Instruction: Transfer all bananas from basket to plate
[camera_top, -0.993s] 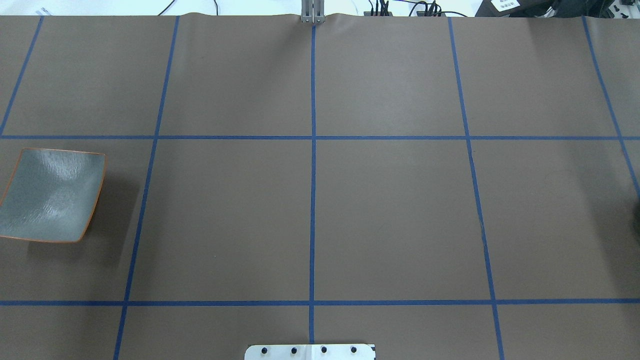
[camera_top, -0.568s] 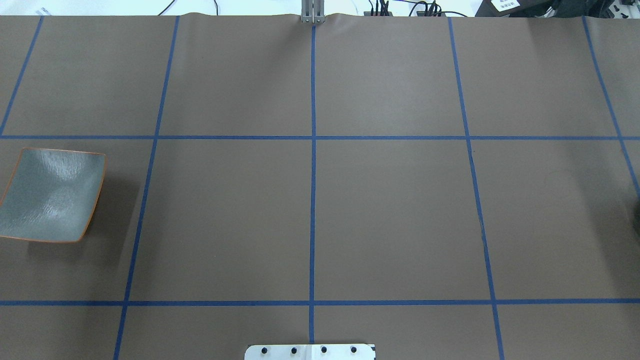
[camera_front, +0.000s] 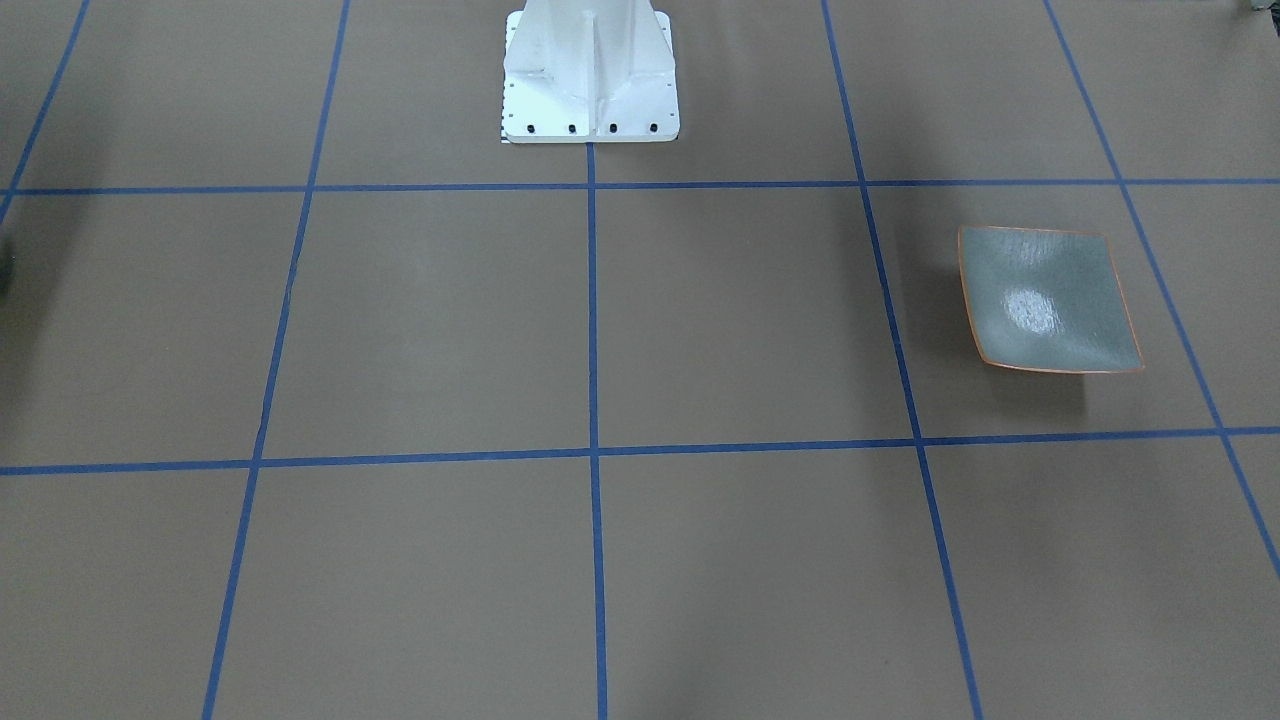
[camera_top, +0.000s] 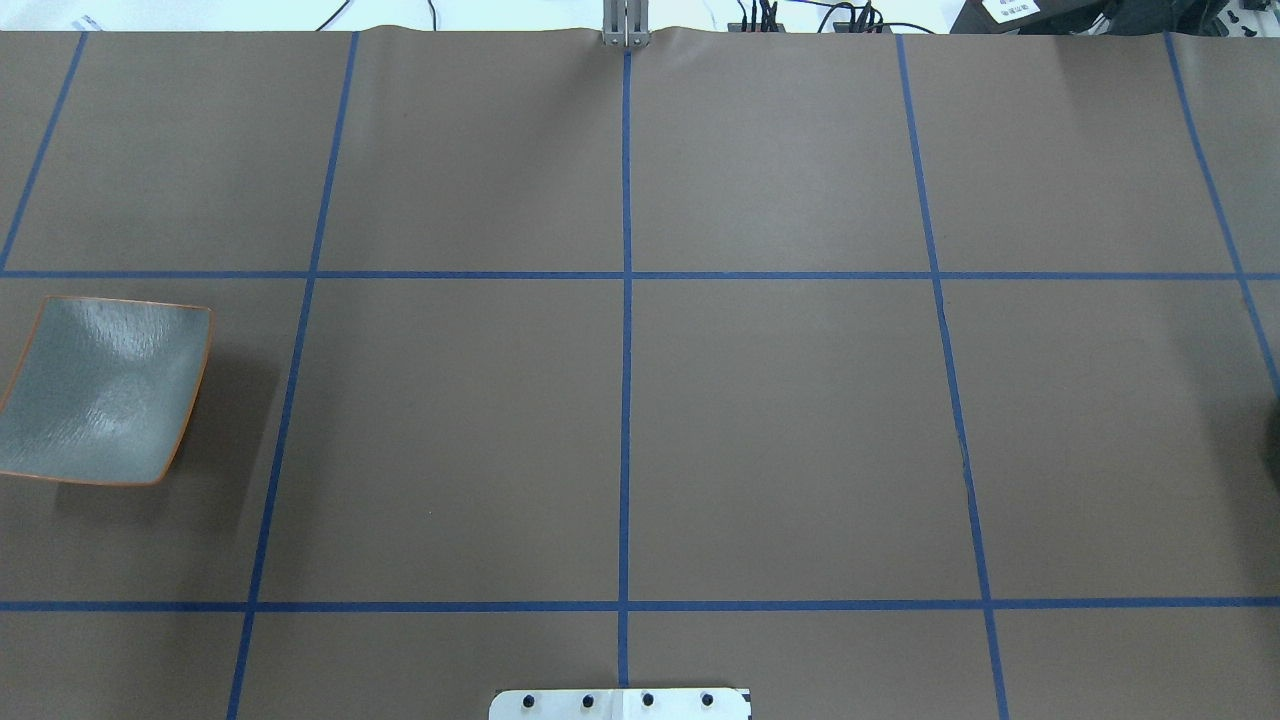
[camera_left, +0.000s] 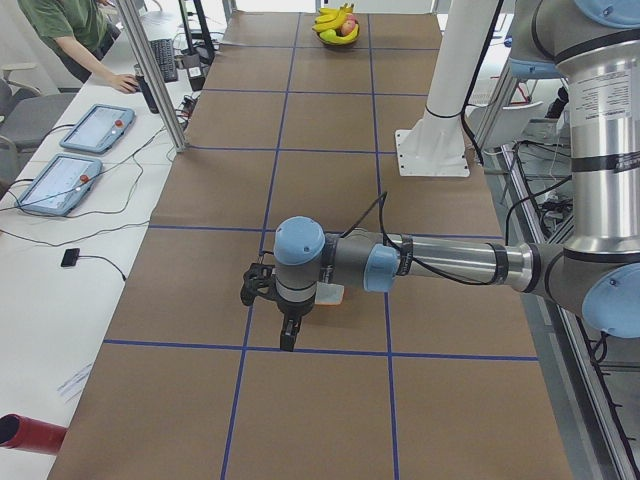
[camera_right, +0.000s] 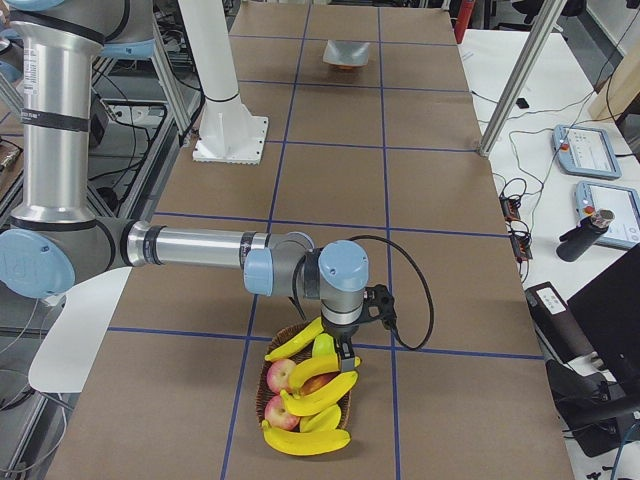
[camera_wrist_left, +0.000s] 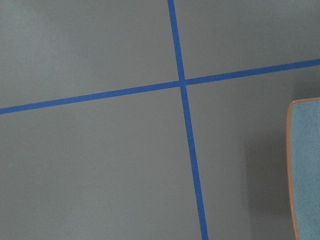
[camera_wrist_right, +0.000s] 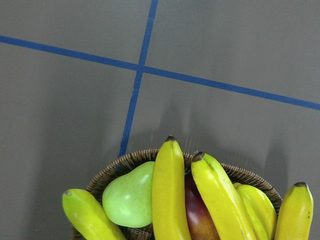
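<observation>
Open tabletop (camera_top: 780, 430) runs from basket (camera_wrist_right: 131, 157) to plate (camera_top: 100, 390).

bananas (camera_wrist_right: 170, 195) in basket (camera_wrist_right: 122, 161) far rt, plate (camera_top: 100, 390) far lt, well apart.

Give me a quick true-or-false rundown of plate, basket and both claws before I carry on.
1. The plate has no bananas on it. True.
2. The basket holds only bananas. False: a green pear and red fruit lie in it too.
3. The right claw hangs over the basket. True.
4. The left claw is at the basket as well. False: it is at the table's other end, beside the plate.
</observation>
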